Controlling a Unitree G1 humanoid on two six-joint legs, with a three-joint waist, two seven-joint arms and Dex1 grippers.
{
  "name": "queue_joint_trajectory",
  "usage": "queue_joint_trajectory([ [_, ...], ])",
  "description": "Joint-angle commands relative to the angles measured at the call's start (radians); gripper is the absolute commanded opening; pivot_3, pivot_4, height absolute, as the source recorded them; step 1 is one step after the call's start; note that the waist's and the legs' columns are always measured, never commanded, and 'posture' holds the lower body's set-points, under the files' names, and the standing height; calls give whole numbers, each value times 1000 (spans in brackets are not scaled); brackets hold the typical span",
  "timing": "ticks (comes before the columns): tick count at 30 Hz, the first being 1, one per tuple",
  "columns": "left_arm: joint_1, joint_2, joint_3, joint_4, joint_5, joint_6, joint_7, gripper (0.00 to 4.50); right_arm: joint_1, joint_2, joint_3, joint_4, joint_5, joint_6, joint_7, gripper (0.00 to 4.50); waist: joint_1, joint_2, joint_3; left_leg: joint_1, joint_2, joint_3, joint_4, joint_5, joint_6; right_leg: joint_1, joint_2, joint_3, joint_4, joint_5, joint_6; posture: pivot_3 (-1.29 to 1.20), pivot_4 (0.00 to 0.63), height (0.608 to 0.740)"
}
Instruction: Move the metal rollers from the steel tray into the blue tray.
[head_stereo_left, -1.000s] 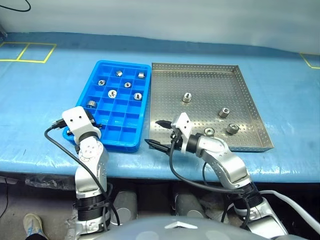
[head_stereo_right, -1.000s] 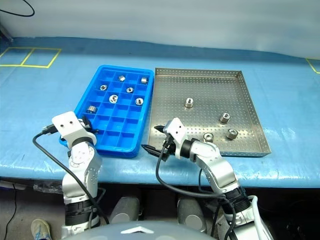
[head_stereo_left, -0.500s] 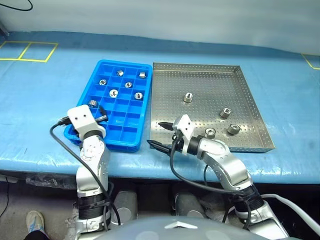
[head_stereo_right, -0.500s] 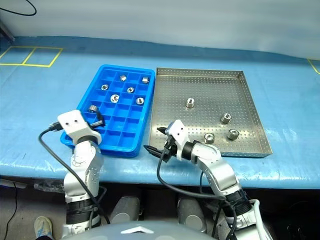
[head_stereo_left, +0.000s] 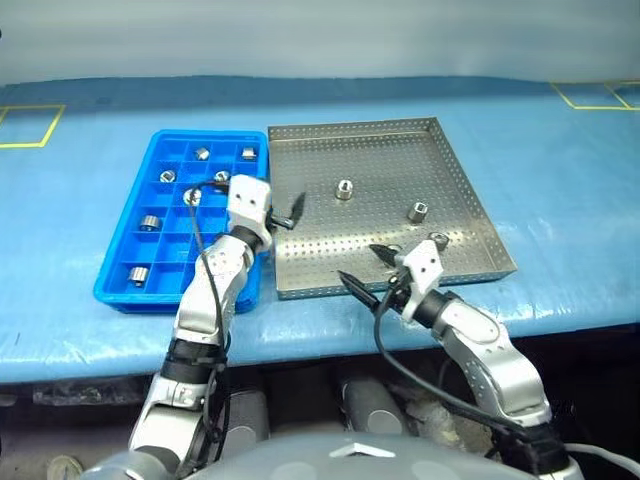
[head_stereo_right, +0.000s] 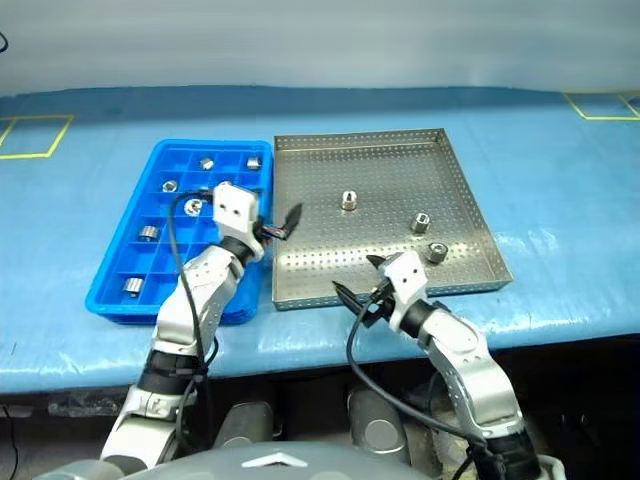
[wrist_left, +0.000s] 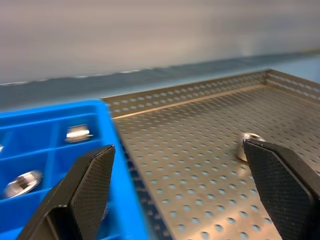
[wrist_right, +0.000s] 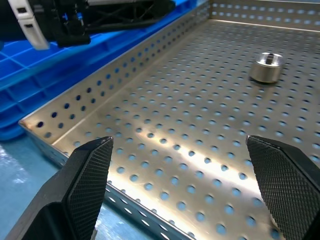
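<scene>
The steel tray (head_stereo_left: 470, 215) lies right of the blue tray (head_stereo_left: 120, 255). Four metal rollers show on the steel tray: one mid-tray (head_stereo_left: 344, 189), two toward the right (head_stereo_left: 418, 212) (head_stereo_left: 438, 240), one partly hidden behind my right gripper's finger. Several more rollers sit in the blue tray's compartments, one at the front left (head_stereo_left: 137, 275). My left gripper (head_stereo_left: 285, 218) is open and empty, level above the steel tray's left rim, pointing toward the back. In the left wrist view a roller (wrist_left: 248, 146) lies ahead by one finger. My right gripper (head_stereo_left: 368, 270) is open and empty over the steel tray's front rim.
Both trays rest on a blue tablecloth (head_stereo_left: 560, 170) with yellow tape marks at the far corners. The table's front edge runs just below the trays. My left forearm crosses the blue tray's right front part.
The camera has swung right. My left gripper opened, left a roller in the blue tray's front-left compartment and swung right to the steel tray's left rim. My right gripper shifted right along the front rim.
</scene>
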Motion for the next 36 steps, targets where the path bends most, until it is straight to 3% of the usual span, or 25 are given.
queue_joint_trajectory([
  [1, -56, -8, -47, 41, 3, -34, -79, 4480, 38, 4, -57, -78, 11, -15, -40, 4500, -30, 0, 0, 0, 0, 0, 0, 0, 0, 0, 0, 0, 0, 0, 0, -346, 150, 740],
  [9, -148, -26, -156, 192, 65, -8, -179, 4480, 106, 49, -100, -129, -25, -49, -148, 4500, -177, 0, 0, 0, 0, -1, -1, 0, 0, 1, 0, 1, 0, 0, 1, -443, 150, 740],
  [14, -195, -47, -145, 259, 83, 87, -158, 4480, 133, 71, -107, -149, -31, -60, -181, 4500, -253, 1, 0, 1, 0, -1, -2, 0, 0, 1, 0, 1, 1, -1, 1, -481, 150, 740],
  [20, -208, -51, -109, 268, 78, 200, -128, 4480, 162, 81, -100, -162, -40, -64, -196, 4500, -306, 1, 0, 2, 0, -1, -4, 0, 0, 1, 0, 1, 0, -1, 2, -488, 150, 740],
  [26, -179, -29, -120, 217, 71, 293, -159, 4480, 144, 77, -89, -154, -41, -58, -196, 4500, -318, 0, 0, 2, 0, -1, -4, 0, 0, 1, 0, 2, 1, -1, 2, -469, 150, 740],
  [29, -159, -15, -117, 187, 66, 334, -166, 3911, 139, 73, -89, -153, -40, -56, -193, 4500, -318, 0, 0, 2, 0, -1, -5, 0, 0, 1, 0, 2, 0, -1, 2, -464, 150, 740],
  [35, -134, -13, -104, 143, 67, 338, -142, 1958, 125, 67, -86, -144, -34, -52, -187, 4500, -312, 0, 0, 3, 0, -1, -5, 0, 0, 2, 0, 2, 0, -1, 2, -437, 150, 740],
  [36, -131, -17, -93, 135, 64, 328, -133, 1860, 119, 66, -83, -142, -33, -51, -185, 4500, -311, 0, 0, 3, 0, -1, -5, 0, 0, 2, 0, 2, 0, -1, 2, -424, 150, 740],
])
